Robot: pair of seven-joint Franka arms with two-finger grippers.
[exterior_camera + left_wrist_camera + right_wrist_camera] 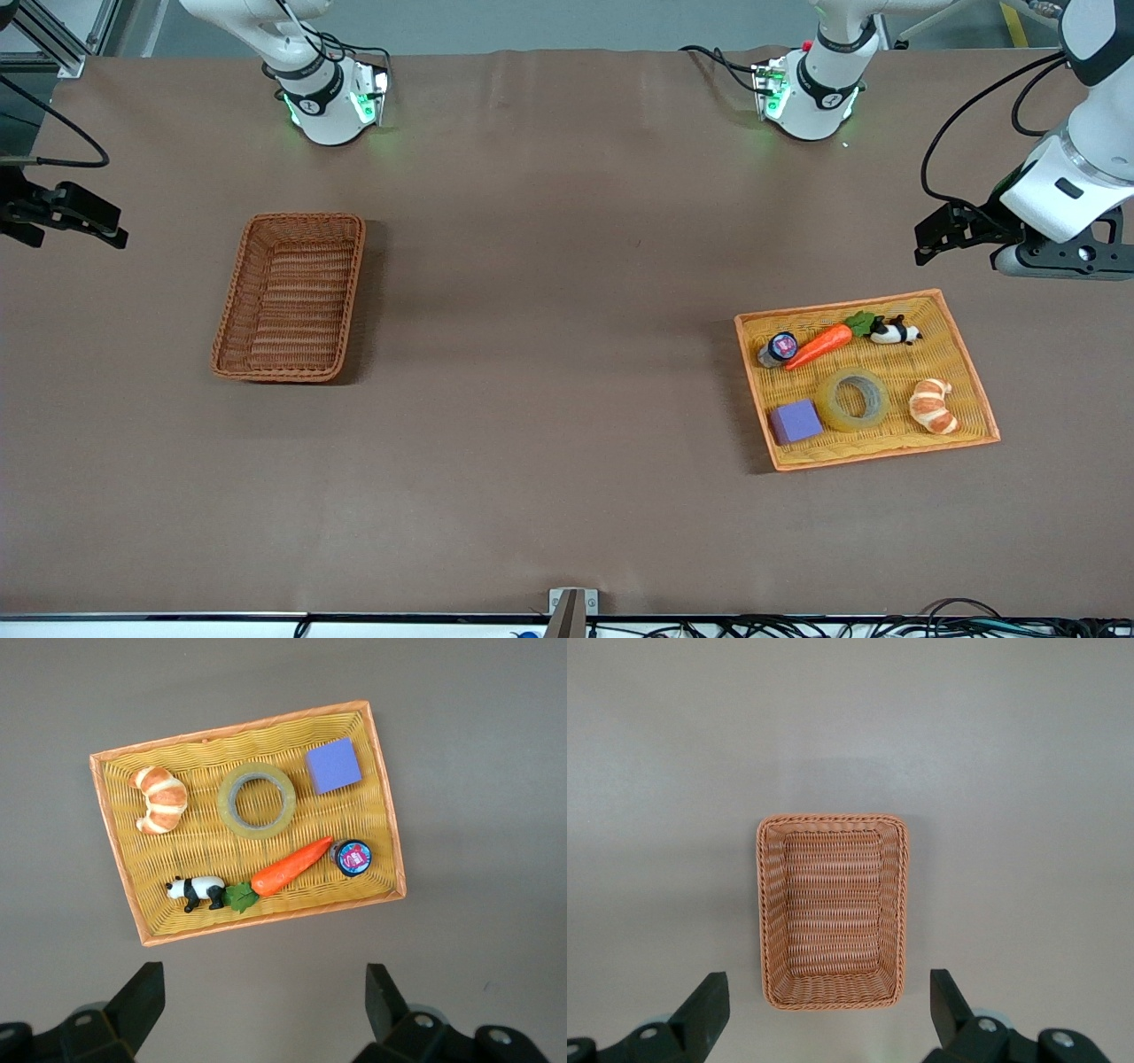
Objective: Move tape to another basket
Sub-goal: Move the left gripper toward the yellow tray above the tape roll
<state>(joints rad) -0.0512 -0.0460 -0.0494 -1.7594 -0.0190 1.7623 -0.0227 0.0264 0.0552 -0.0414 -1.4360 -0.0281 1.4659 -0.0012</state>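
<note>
The tape (854,400) lies flat in the yellow tray (837,304) at the left arm's end of the table, between a croissant and a purple block. In the left wrist view the tape (257,801) sits mid-tray (230,725). My left gripper (926,244) is open and empty, up over bare table beside the tray's panda edge; it also shows in the left wrist view (263,1005). The reddish-brown wicker basket (306,217) stands empty at the right arm's end. My right gripper (120,229) is open and empty, high over table beside the basket (831,821), as the right wrist view (830,1005) shows.
The tray also holds a croissant (933,406), a purple block (795,421), a toy carrot (819,345), a small panda (895,331) and a small round can (780,347). Brown tabletop lies between basket and tray.
</note>
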